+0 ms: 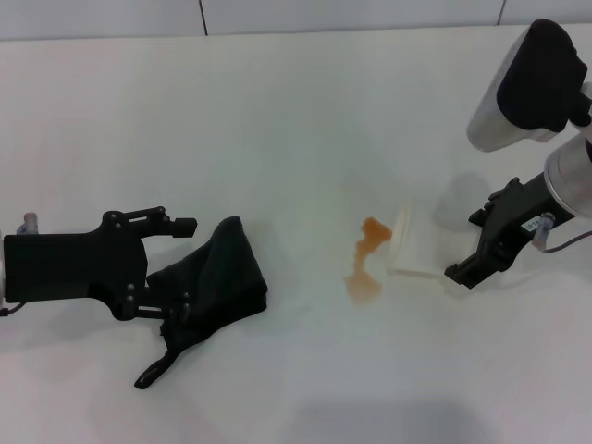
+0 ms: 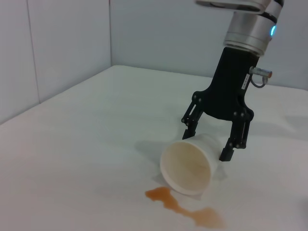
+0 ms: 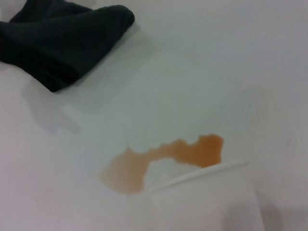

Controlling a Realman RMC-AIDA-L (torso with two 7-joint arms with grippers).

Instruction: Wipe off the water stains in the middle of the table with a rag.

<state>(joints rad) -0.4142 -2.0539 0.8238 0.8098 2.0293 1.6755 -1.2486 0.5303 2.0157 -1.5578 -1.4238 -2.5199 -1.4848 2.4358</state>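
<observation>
The orange-brown water stains [image 1: 363, 261] lie in the middle of the white table [image 1: 277, 120]; they also show in the left wrist view [image 2: 185, 208] and the right wrist view [image 3: 168, 158]. The black rag [image 1: 217, 277] lies bunched to the left of them, its thin tail toward the front; it also shows in the right wrist view [image 3: 57, 43]. My left gripper [image 1: 180, 264] is open, its fingers straddling the rag's left side. My right gripper [image 1: 465, 248] [image 2: 207, 144] is open around the base of a tipped white paper cup [image 1: 416, 245].
The paper cup [image 2: 187, 166] lies on its side with its mouth at the stain's right edge; its rim shows in the right wrist view [image 3: 202, 192]. Grey seam lines [image 1: 203, 14] run along the table's far edge.
</observation>
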